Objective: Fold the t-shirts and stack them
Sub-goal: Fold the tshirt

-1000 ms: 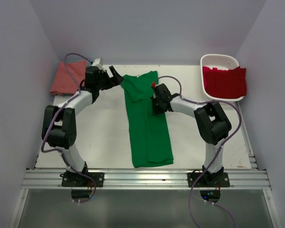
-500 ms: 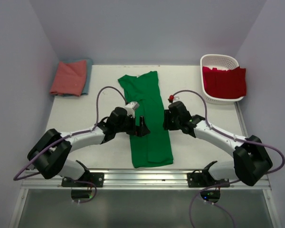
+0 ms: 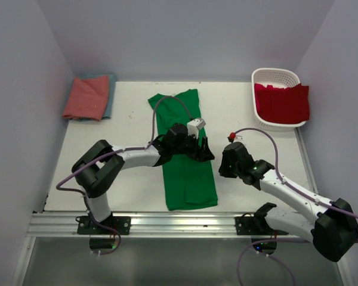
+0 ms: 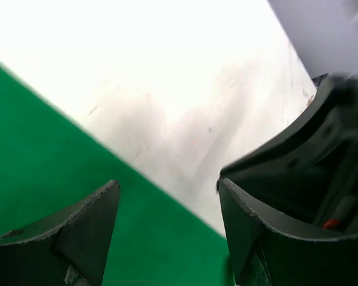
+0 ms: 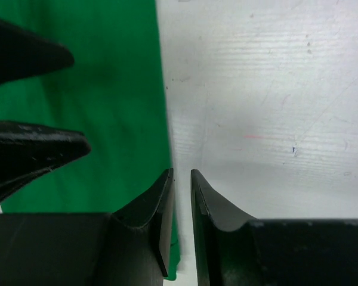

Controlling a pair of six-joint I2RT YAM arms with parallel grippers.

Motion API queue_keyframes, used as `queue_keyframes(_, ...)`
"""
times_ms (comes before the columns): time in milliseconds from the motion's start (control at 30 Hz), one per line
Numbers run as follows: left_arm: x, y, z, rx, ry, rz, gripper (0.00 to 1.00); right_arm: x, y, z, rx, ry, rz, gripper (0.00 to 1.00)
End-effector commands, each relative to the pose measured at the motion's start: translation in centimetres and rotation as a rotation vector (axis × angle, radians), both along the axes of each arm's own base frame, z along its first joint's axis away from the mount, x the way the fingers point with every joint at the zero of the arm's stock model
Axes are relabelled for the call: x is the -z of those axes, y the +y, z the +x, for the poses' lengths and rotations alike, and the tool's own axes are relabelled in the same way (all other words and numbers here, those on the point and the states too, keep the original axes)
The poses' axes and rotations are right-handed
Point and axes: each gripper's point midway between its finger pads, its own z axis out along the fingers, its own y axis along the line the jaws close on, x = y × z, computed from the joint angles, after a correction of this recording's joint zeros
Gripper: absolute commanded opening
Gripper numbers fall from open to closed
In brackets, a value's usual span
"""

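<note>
- We see the green t-shirt (image 3: 188, 182) lying flat in the middle of the table (image 3: 256, 122), a long narrow strip running far to near.
- The left arm reaches across that strip. The left gripper (image 4: 167, 187) is over the shirt's right edge with its fingers apart, one above green cloth and one above bare table. Nothing is between them.
- The right gripper (image 5: 181, 174) is low, just right of the same edge and close to the left gripper. Its fingers are nearly together, with a thin gap showing table and no cloth in it. We cannot tell if the finger nearest the shirt touches the edge.
- Far left corner: the salmon-pink t-shirt (image 3: 86, 98) sits folded on the teal-blue t-shirt (image 3: 110, 95), which shows along the far and right sides.
- Far right: the red t-shirt (image 3: 281, 102) hangs over the rim of the white basket (image 3: 275, 74).
</note>
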Motion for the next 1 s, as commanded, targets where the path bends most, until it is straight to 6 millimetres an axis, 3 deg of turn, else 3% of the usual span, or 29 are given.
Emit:
queue_keyframes(0, -3.1, -3.0, 1.8, 0.062, -0.114, -0.057, 0.71, 1.8, 0.2, -1.4, 0.004, 0.074, 0.023, 0.22)
queue_keyframes(133, -1.5, -3.0, 2.4, 0.058, -0.083, 0.026, 0.70, 3.0, -0.1, -2.6, 0.004, 0.110, 0.035, 0.23)
queue_keyframes(167, -0.4, -2.9, 2.4, 0.061, -0.051, 0.070, 0.69, 2.9, 0.1, -2.7, 0.002, 0.109, 0.050, 0.23)
queue_keyframes(333, 2.7, -1.8, 0.2, 0.094, 0.048, 0.177, 0.47, 2.8, 0.1, -3.5, 0.001, 0.125, 0.062, 0.24)
queue_keyframes(367, 3.1, -1.6, -0.8, 0.106, 0.054, 0.194, 0.45, 2.8, 0.0, -3.5, 0.002, 0.121, 0.061, 0.24)
queue_keyframes(467, 3.7, -1.1, -2.8, 0.133, 0.082, 0.222, 0.21, 2.6, -0.4, -3.6, 0.011, 0.113, 0.052, 0.24)
queue_keyframes(600, 4.6, -0.4, -5.1, 0.170, 0.131, 0.254, 0.05, 2.6, -0.4, -3.6, 0.011, 0.114, 0.050, 0.23)
queue_keyframes(733, 6.1, -0.3, -6.6, 0.196, 0.165, 0.283, 0.04, 3.4, 0.1, -3.6, -0.009, 0.134, 0.053, 0.23)
queue_keyframes(967, 10.6, 1.4, -6.5, 0.135, 0.219, 0.372, 0.00, 3.8, 2.2, -4.4, -0.075, 0.172, 0.158, 0.29)
